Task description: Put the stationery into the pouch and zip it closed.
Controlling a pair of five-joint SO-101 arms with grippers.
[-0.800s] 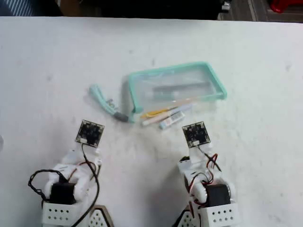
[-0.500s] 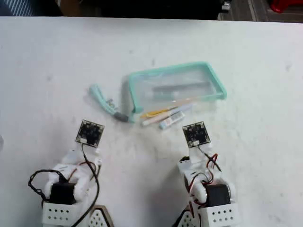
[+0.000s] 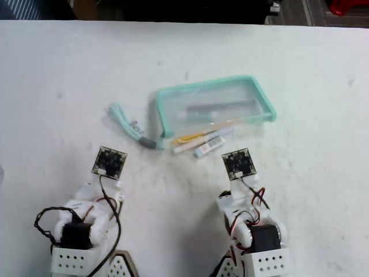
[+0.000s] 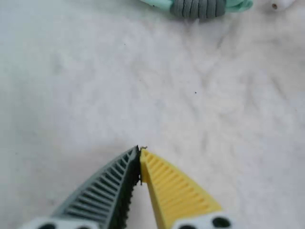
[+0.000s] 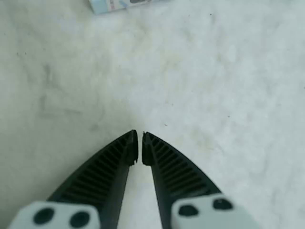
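Note:
A clear pouch [image 3: 216,107] with a mint-green rim lies in the middle of the white table, and a dark item shows through it. Several pens and a small blue-white eraser [image 3: 209,146] stick out of its near side. Its mint strap [image 3: 128,126] with a grey wrapped end [image 4: 198,7] trails off to the left. Both arms sit folded at the near edge. My left gripper [image 4: 139,151] is shut and empty over bare table, short of the strap. My right gripper [image 5: 138,136] is shut and empty too, with the eraser [image 5: 121,5] just ahead.
The white table [image 3: 63,75] has free room on all sides of the pouch. Its far edge runs along the top of the high view, with dark floor and a red object [image 3: 349,6] beyond.

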